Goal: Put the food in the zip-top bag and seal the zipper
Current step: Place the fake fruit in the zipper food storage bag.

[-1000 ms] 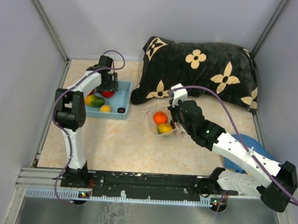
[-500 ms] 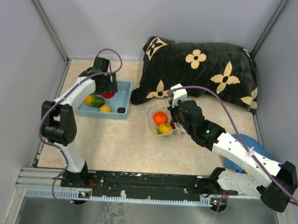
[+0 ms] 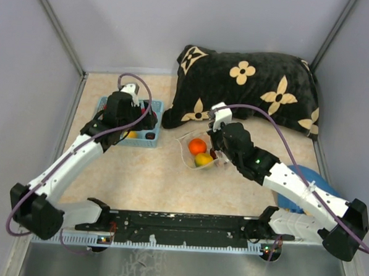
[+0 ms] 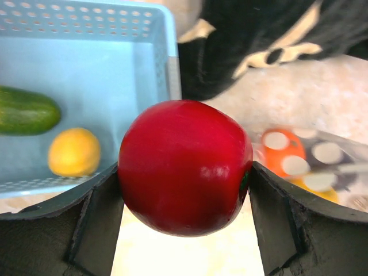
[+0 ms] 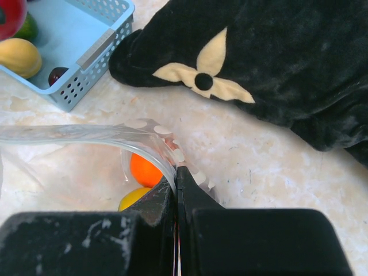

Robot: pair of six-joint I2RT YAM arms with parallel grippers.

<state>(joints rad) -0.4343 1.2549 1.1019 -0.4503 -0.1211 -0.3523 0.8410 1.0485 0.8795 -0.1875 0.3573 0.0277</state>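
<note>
My left gripper (image 3: 145, 117) is shut on a red toy fruit (image 4: 185, 167) and holds it above the right edge of the light blue basket (image 3: 141, 140). In the left wrist view the fruit fills the gap between both fingers. The clear dotted zip-top bag (image 3: 187, 152) lies to its right, holding an orange fruit (image 3: 198, 145) and a yellow one (image 3: 203, 159). My right gripper (image 3: 216, 146) is shut on the bag's mouth edge (image 5: 144, 138) and holds it open and raised. The zipper strip runs along that edge.
The basket (image 4: 115, 75) holds a green vegetable (image 4: 26, 109), a yellow fruit (image 4: 73, 150) and a dark brown piece (image 5: 57, 75). A black flowered pillow (image 3: 255, 86) lies behind the bag. A blue object (image 3: 312, 179) lies under the right arm.
My left gripper has lifted the red fruit from the basket's far side and moved it right and nearer, toward the bag. The right gripper and bag have not moved.
</note>
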